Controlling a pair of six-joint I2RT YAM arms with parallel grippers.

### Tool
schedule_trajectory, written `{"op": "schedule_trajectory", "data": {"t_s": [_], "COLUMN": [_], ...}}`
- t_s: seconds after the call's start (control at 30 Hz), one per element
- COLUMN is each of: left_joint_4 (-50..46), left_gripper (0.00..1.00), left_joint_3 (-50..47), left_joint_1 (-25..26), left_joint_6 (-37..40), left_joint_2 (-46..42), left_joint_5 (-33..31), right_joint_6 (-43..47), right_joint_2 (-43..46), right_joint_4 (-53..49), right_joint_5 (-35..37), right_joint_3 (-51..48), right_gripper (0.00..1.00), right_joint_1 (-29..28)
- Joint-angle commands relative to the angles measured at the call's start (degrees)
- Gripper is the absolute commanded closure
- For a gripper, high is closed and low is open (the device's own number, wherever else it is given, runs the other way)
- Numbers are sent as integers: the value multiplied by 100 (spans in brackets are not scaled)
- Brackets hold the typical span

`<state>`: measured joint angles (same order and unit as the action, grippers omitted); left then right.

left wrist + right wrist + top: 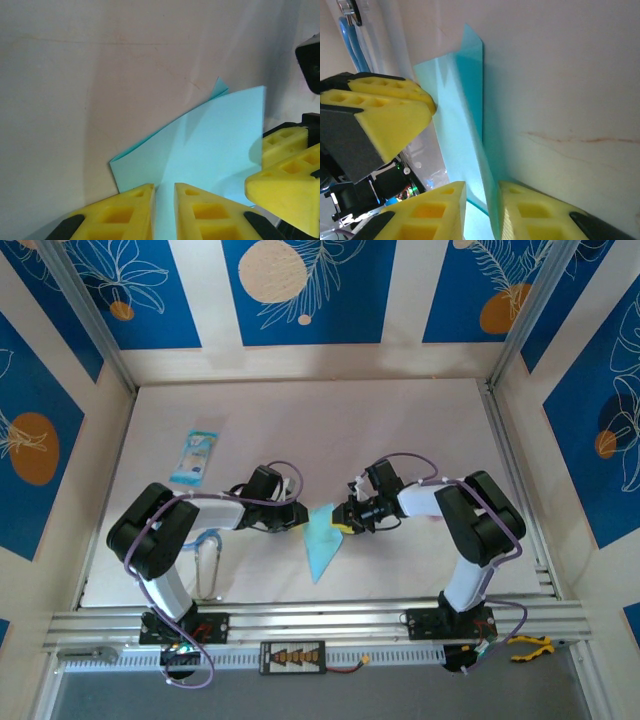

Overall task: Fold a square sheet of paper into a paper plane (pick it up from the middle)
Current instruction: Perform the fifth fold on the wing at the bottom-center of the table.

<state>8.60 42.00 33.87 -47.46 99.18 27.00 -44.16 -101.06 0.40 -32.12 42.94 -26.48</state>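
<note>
1. Blue paper (322,540), part-folded to a taper, stands off the table (400,440) between both tools in the top view. Its long axis runs from a broad far end to a point aimed at the near edge. The left gripper (300,518) meets its left face and the right gripper (346,517) its right, both at the broad end. Neither looks clearly nearer.
2. At the left wrist, the left gripper (165,210) has its fingers (125,212) drawn nearly together, but still apart over the paper's lower part. The sheet rises away from the camera, a crease running up from the fingers. The right gripper (260,167) sits at the paper's right edge.
3. At the right wrist, the paper (465,115) shows nearly edge-on, running straight out along the tool's axis from between the right gripper (482,215) fingers. The gap is narrow and the sheet lies against one finger (535,215). Whether it is clamped I cannot tell. The left gripper (427,105) sits just beside the opposite face, so the next fold likely turns on these facing grippers.
</note>
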Motion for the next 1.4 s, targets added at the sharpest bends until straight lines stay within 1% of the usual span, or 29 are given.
{"op": "schedule_trajectory", "data": {"t_s": [0.0,0.2,0.27,0.33,0.43,0.5,0.57,0.67,0.73,0.83,0.93,1.0,1.13,1.23,1.37], "left_joint_4": [-164,-35,-49,-54,-38,-33,-44,-206,-552,-942,-1133,-1167,-1300,-1426,-1526], "left_gripper": [82,79,76,70,60,56,56,56,56,56,52,51,49,48,48], "left_joint_3": [-222,-234,-227,-248,-357,-469,-585,-717,-711,-719,-737,-732,-637,-549,-440], "left_joint_1": [-5,-28,-25,-25,-27,11,86,393,740,1273,1816,2128,2771,3045,3176], "left_joint_6": [119,77,131,192,315,439,592,1011,1432,1881,2193,2346,2670,2751,2856], "left_joint_2": [173,-82,-307,-602,-1119,-1456,-1755,-2206,-2422,-2605,-2619,-2559,-2360,-2135,-1871], "left_joint_5": [-175,-66,-29,-45,-145,-248,-352,-689,-1141,-1778,-2334,-2576,-3270,-3716,-4104], "right_joint_6": [248,264,214,47,-601,-1095,-1710,-2712,-3344,-3994,-4379,-4588,-4800,-4823,-4797], "right_joint_2": [-132,-72,51,230,602,854,1095,1382,1501,1638,1775,1822,1947,2078,2155], "right_joint_4": [-266,-277,-299,-323,-150,138,413,958,1280,1406,1288,1281,1281,1102,919], "right_joint_5": [-184,-181,-50,156,582,745,1030,1400,1689,2104,2534,2740,2949,3112,3148], "right_joint_3": [227,202,138,48,-224,-459,-734,-1177,-1437,-1638,-1657,-1676,-1636,-1535,-1446], "right_gripper": [79,90,94,97,99,99,100,100,100,100,100,100,100,100,100], "right_joint_1": [13,11,15,26,38,38,-3,-90,-192,-387,-627,-769,-976,-1116,-1192]}}
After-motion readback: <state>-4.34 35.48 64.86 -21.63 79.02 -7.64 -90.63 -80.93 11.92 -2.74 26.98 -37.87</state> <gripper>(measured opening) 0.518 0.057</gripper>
